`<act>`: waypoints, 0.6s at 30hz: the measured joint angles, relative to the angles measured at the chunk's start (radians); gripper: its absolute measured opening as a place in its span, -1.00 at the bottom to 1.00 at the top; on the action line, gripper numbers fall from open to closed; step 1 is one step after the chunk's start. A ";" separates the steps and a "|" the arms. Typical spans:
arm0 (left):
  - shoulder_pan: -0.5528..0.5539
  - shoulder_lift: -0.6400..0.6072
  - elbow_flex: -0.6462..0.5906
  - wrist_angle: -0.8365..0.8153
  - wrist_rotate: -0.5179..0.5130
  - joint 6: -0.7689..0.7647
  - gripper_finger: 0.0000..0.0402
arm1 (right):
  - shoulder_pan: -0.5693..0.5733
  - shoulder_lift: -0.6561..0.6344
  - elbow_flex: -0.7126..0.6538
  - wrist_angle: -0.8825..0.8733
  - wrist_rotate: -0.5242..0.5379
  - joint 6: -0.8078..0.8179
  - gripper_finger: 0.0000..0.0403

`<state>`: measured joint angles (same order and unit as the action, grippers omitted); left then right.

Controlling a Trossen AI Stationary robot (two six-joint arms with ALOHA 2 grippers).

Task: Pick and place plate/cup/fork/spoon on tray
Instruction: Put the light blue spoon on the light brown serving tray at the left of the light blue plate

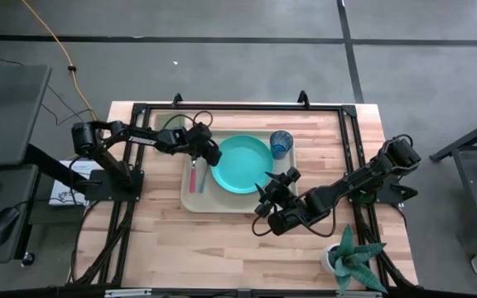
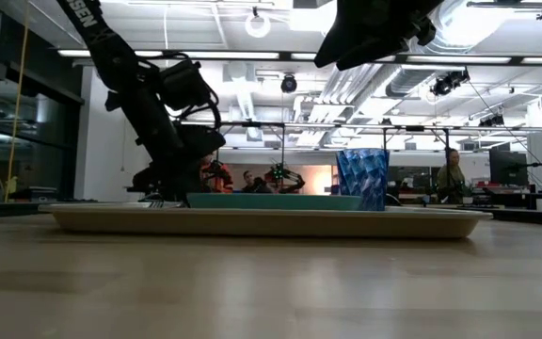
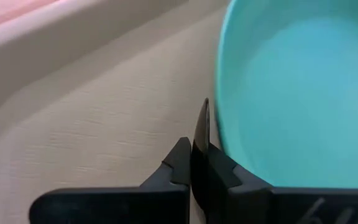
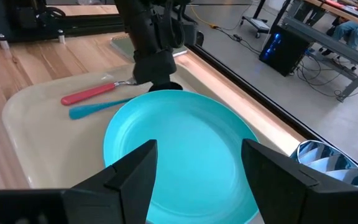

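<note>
We see the left gripper (image 1: pixel 214 154) low on the tray (image 1: pixel 190 201), fingers closed on the head of the spoon, touching the rim of the plate (image 1: pixel 243 164). Lifting carelessly, it could drag the plate or nudge the fork just beside it. The right gripper (image 1: pixel 273 185) hovers spread at the plate's near edge. We count one plate, one cup (image 1: pixel 281 143), one fork (image 4: pixel 92 93) and one spoon, probably all on the tray.

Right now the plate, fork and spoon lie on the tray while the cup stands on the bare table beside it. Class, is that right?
Not quite. The cup stands on the tray too, at a corner beside the plate, as the high view shows. The fork and spoon lie on the tray.
</note>
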<state>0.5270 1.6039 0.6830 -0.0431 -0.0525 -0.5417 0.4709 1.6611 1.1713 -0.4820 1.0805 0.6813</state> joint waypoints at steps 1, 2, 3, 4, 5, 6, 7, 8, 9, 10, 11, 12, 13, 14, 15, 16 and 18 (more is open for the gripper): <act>0.001 0.000 0.000 -0.001 -0.001 -0.005 -1.00 | 0.000 0.000 0.000 0.000 0.000 0.000 0.12; 0.003 0.000 0.000 -0.002 -0.005 -0.005 -1.00 | 0.000 0.000 0.000 0.000 0.000 0.000 0.12; 0.003 0.000 -0.003 0.001 -0.016 -0.006 -1.00 | 0.000 0.000 0.000 0.000 0.000 0.000 0.12; 0.003 -0.001 -0.016 0.021 -0.027 -0.014 -1.00 | 0.000 0.000 0.000 0.000 0.000 0.000 0.12; 0.004 -0.002 -0.038 0.054 -0.034 -0.027 -1.00 | 0.000 0.000 0.000 0.000 0.000 -0.004 0.12; 0.010 -0.005 -0.068 0.100 -0.035 -0.040 -1.00 | 0.000 0.000 0.000 0.000 0.000 -0.005 0.12; 0.016 -0.015 -0.104 0.156 -0.033 -0.058 -1.00 | 0.000 0.000 0.000 0.000 0.000 -0.006 0.12; 0.021 -0.022 -0.146 0.225 -0.031 -0.084 -1.00 | 0.000 0.000 0.000 0.000 0.000 -0.006 0.12; 0.023 -0.025 -0.188 0.300 -0.019 -0.115 -1.00 | 0.000 0.000 0.000 0.000 0.001 -0.006 0.12; 0.024 -0.030 -0.231 0.375 -0.003 -0.136 -1.00 | 0.000 0.000 0.000 -0.001 0.000 -0.008 0.12; 0.024 -0.035 -0.273 0.445 0.007 -0.149 -1.00 | 0.000 0.000 0.000 -0.001 0.001 -0.008 0.12; 0.024 -0.036 -0.308 0.506 0.016 -0.172 -1.00 | -0.002 0.000 0.000 -0.002 0.002 -0.008 0.12; 0.023 -0.035 -0.336 0.553 0.027 -0.190 -1.00 | -0.005 0.000 0.000 -0.003 0.003 -0.008 0.12; 0.023 -0.035 -0.357 0.587 0.029 -0.198 -1.00 | -0.006 0.000 0.000 -0.004 0.002 -0.008 0.12; 0.023 -0.035 -0.374 0.613 0.030 -0.202 -1.00 | -0.011 0.000 0.000 -0.003 0.000 -0.006 0.12; 0.023 -0.036 -0.384 0.627 0.030 -0.203 -1.00 | -0.013 0.000 0.000 -0.003 -0.004 -0.005 0.12; 0.023 -0.037 -0.394 0.638 0.028 -0.197 -1.00 | -0.021 0.000 0.000 -0.003 -0.017 0.000 0.12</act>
<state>0.5495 1.5668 0.2893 0.5948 -0.0247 -0.7390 0.4504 1.6611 1.1709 -0.4854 1.0633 0.6816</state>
